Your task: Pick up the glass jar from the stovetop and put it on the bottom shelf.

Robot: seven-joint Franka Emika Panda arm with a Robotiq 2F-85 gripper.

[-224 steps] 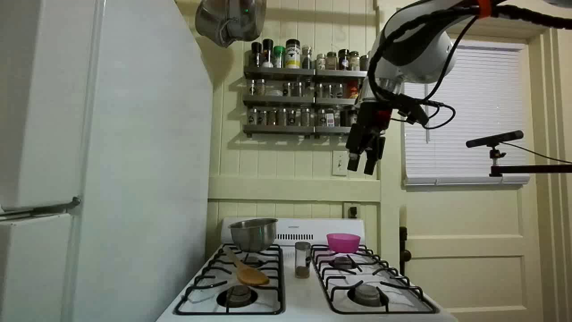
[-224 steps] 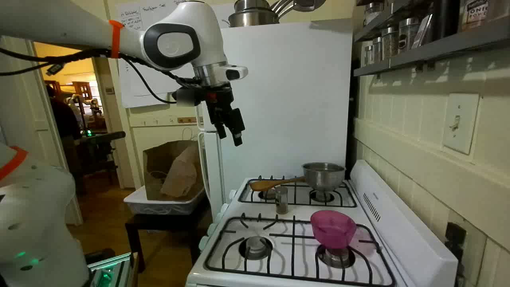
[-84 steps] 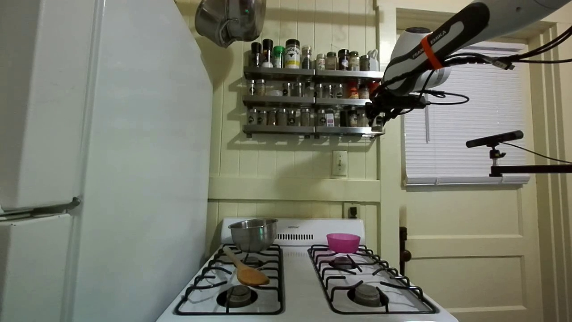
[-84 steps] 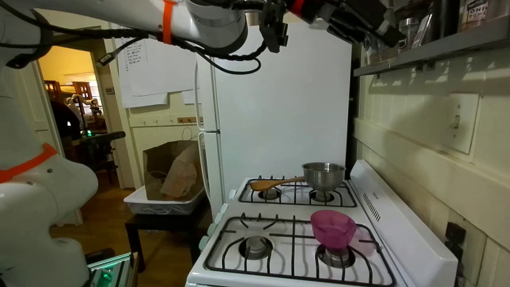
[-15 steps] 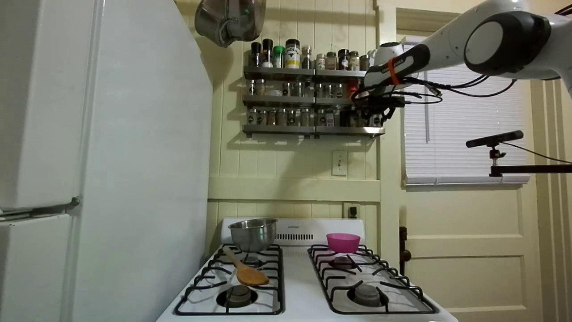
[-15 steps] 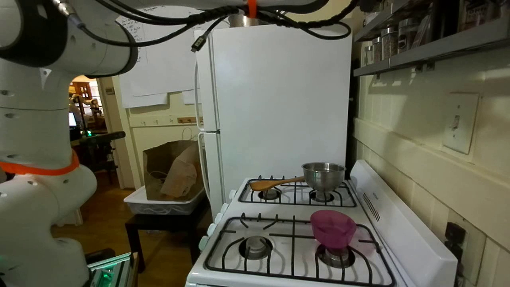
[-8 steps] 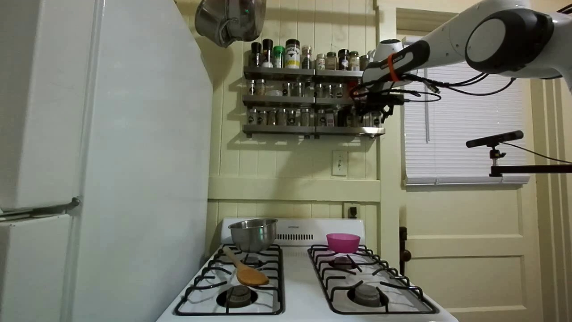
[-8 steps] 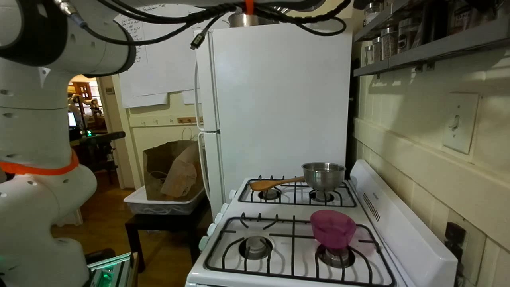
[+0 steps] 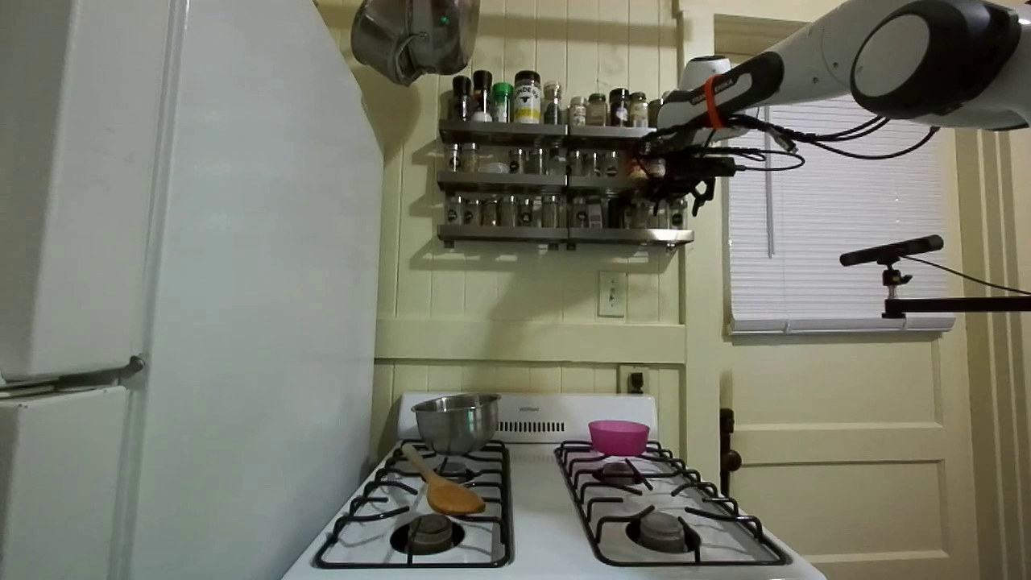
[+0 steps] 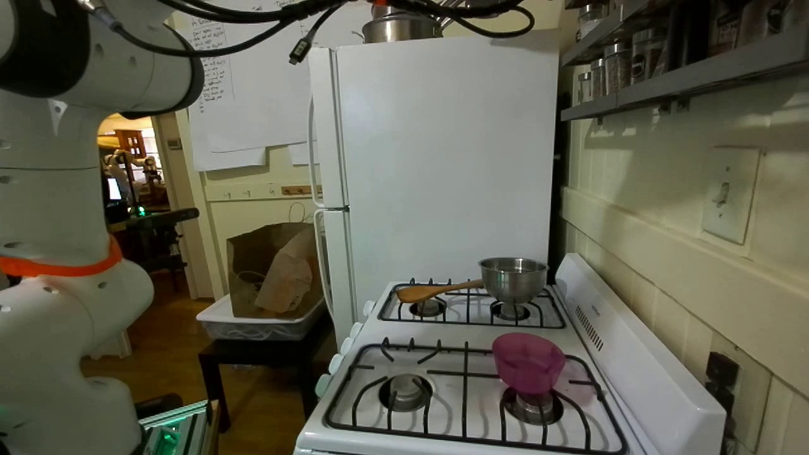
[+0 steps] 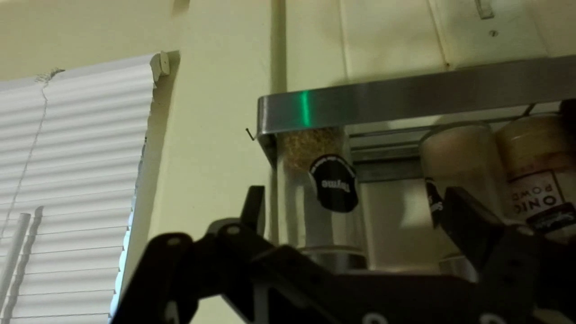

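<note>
The glass jar (image 11: 328, 225), with a black "Thyme" label, stands on the end of the bottom shelf (image 11: 405, 99) in the upside-down wrist view. It also shows at the shelf's end in an exterior view (image 9: 676, 214). My gripper (image 11: 355, 203) is open, its fingers wide apart and not pressing on the jar. One finger (image 11: 254, 207) is beside the jar's outer side; the other overlaps a neighbouring jar in the view. In an exterior view my gripper (image 9: 681, 196) is at the shelf's end, just above the jar. The stovetop (image 9: 536, 515) has no jar on it.
Several spice jars line the shelf, including an onion powder jar (image 11: 537, 180) near my gripper. The middle tier (image 9: 608, 184) is close above. A metal pot (image 9: 457, 425), a wooden spoon (image 9: 455, 498) and a pink bowl (image 9: 619, 437) are on the stove.
The jar stood on the stovetop's middle 14.9 s ago; it was gone from there 5.6 s ago, with my gripper at the shelf. Over the last second my gripper has risen slightly from the jar.
</note>
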